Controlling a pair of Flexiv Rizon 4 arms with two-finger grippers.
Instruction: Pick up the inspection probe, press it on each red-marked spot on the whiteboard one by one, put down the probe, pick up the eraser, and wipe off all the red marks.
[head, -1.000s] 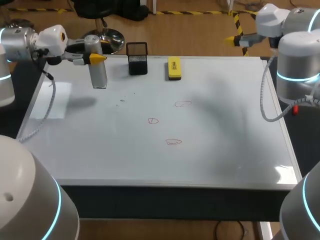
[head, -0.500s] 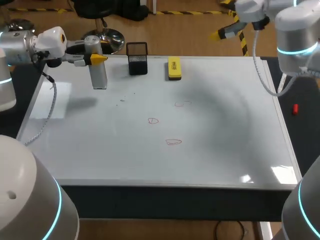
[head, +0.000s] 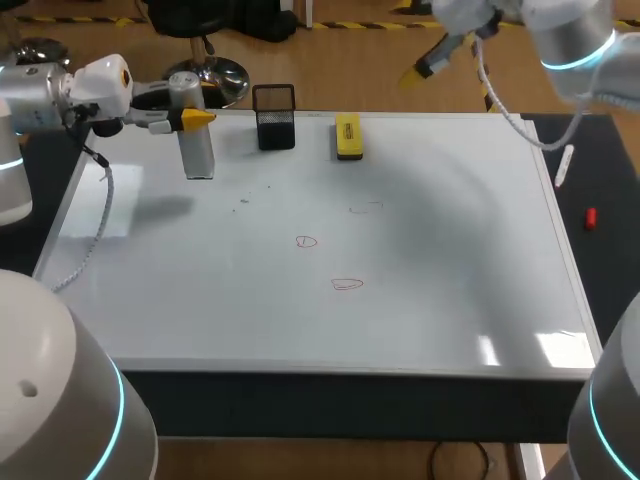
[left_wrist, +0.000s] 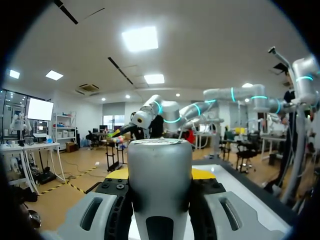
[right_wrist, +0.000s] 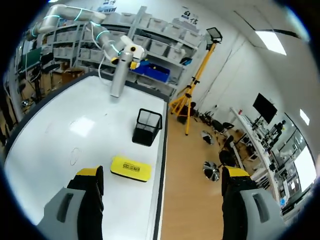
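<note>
R claw (head: 420, 72), jaws wide, has swung in from the R edge toward the eraser (head: 347, 135) at the whiteboard's (head: 450, 300) far edge. L claw (head: 190, 118) unmoved, clamped on probe (head: 197, 140), far-L corner. All red marks (head: 346, 284) unwiped, so eraser grab prob next.

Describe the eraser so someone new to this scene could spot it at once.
Start at the big whiteboard and follow its far edge. Three things are lined up there: a tall silver probe, then a black mesh holder, then the eraser. It is the only bright yellow one, a flat block lying down while the other two stand upright.
</note>
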